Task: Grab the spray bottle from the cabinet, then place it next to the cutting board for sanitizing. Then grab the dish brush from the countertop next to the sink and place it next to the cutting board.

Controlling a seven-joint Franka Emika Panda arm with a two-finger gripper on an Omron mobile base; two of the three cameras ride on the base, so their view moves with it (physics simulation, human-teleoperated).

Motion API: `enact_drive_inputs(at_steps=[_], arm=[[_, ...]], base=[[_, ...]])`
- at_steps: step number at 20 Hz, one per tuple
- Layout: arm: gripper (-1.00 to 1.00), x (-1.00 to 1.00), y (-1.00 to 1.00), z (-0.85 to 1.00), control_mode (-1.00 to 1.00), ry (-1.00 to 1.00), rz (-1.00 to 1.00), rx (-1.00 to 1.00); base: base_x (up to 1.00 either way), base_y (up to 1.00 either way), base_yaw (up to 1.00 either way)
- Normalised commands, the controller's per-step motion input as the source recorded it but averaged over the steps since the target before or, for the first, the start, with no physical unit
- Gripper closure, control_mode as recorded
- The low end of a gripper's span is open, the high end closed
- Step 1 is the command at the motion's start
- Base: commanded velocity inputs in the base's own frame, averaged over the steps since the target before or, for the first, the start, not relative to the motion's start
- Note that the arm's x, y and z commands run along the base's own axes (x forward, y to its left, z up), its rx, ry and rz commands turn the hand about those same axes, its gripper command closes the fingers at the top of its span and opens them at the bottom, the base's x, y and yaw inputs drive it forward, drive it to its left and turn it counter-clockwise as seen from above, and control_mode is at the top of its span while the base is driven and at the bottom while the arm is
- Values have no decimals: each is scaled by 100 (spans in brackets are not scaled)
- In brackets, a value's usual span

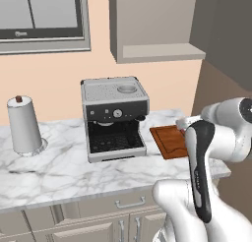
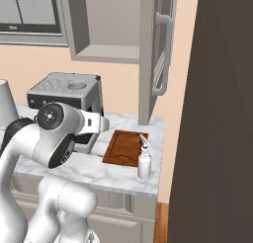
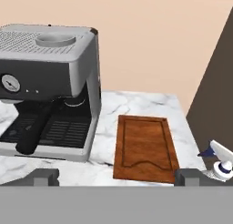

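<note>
Bottle [image 2: 144, 163] stands lower right beside the board [image 2: 125, 148]; my gripper [image 3: 116, 177] is wide open, empty. Brush next, I judge.

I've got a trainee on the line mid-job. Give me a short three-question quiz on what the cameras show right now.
1. True or false: the spray bottle stands on the countertop beside the cutting board.
2. Which thing sits between the paper towel roll and the cutting board?
A. a toaster
B. the coffee machine
C. a kettle
3. Fill in: the gripper has its jaws ____ and holds nothing.

Key
1. True. The bottle is upright near the counter's front corner, just off the board's edge.
2. B.
3. Open. In the hand view the two finger tips stand wide apart, above the board's near edge.
</note>
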Motion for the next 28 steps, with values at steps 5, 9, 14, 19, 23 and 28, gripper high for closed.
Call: enact_drive_inputs(at_steps=[5, 9, 14, 19, 23, 28], arm=[[-100, 0, 46, -15, -100, 0, -32, 0], [-100, 0, 45, -12, -100, 0, -36, 0], [-100, -16, 26, -6, -100, 0, -32, 0], [-100, -21, 2, 0, 100, 0, -11, 0], [-100, 0, 0, 0, 100, 0, 0, 0], [-100, 0, 0, 0, 100, 0, 0, 0]], base=[[0, 0, 0], [0, 0, 0], [0, 0, 0], [-41, 0, -3], [-81, 0, 13], [-97, 41, 41]])
